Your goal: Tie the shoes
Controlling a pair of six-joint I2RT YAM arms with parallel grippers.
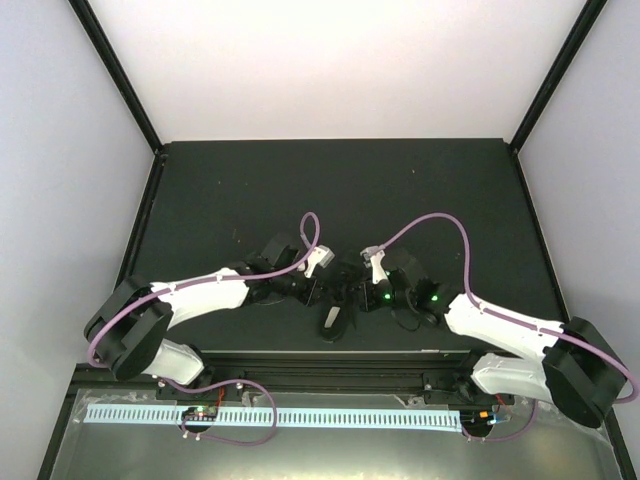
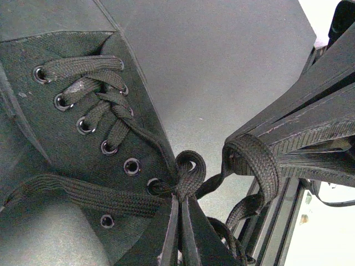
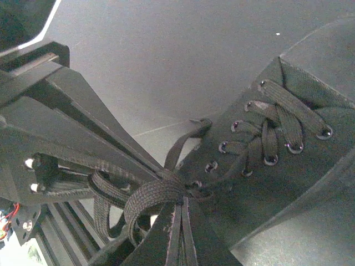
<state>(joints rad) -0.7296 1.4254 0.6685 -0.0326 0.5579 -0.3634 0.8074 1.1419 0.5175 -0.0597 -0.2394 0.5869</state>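
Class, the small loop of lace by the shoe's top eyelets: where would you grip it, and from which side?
Probably pinch the loop across its crown, where it curls clear of the shoe. Come from the table side, right in the left wrist view: the shoe blocks the other side and the left gripper crowds the knot below.

Shoe (image 2: 39, 133): upper was coarse black woven canvas, matt. Eyelets (image 2: 132, 165) on shoe were glossy metal. Laces (image 2: 83, 66) were flat woven cloth. Table (image 2: 222, 66) under shoe looked smooth, matt, dark.
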